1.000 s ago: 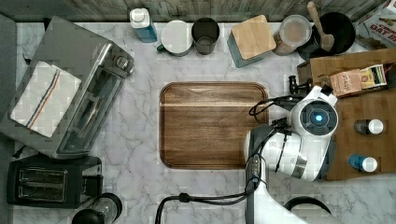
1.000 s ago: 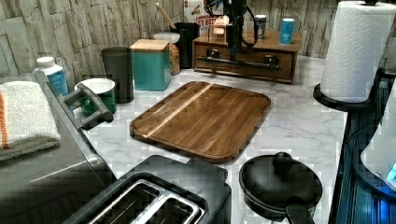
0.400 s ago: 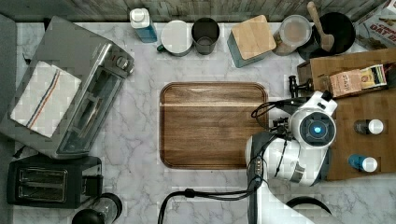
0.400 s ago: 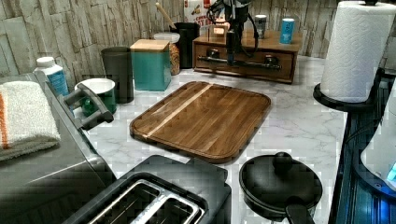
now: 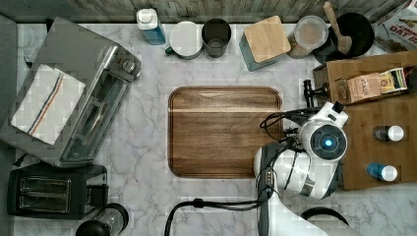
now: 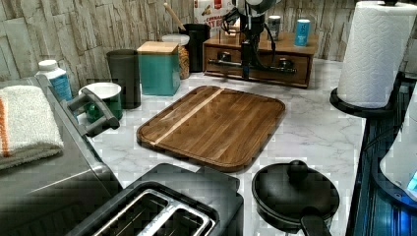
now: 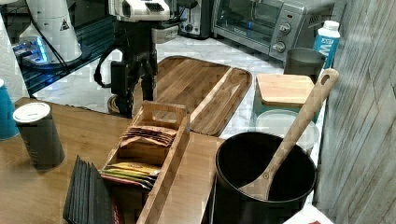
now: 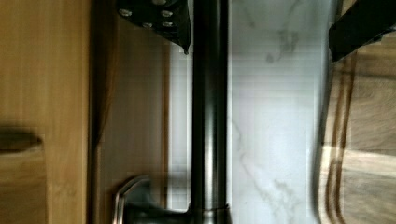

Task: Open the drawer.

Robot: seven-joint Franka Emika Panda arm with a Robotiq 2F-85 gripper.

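Going across the top view from the left: the toaster oven (image 5: 81,105) is sitting at the left of the frame, the darker wooden tray (image 5: 223,132) is taking up the middle, and my arm (image 5: 322,142) is reaching over at the right, just at the edge of the cabinet top (image 5: 378,110).

In the left view, the drawer (image 6: 295,73) is sitting in the upper middle of the frame. It's looking fully shut, front flush under the cabinet top. My gripper (image 6: 244,66) is hanging right in front of it, at the left part of the black bar handle (image 6: 265,66).

The wrist view is telling me the most. My gripper (image 8: 259,46) is spread wide, with one finger (image 8: 159,21) on the drawer side of the handle (image 8: 210,116) and the other on the tray side, so I'm straddling the bar but not touching it.

So I'm reckoning I'm at the grab step, with no pulling done yet. Next I'm needing to close on the bar, then pull straight out toward the tray, keeping the pull level so I'm not slipping off.
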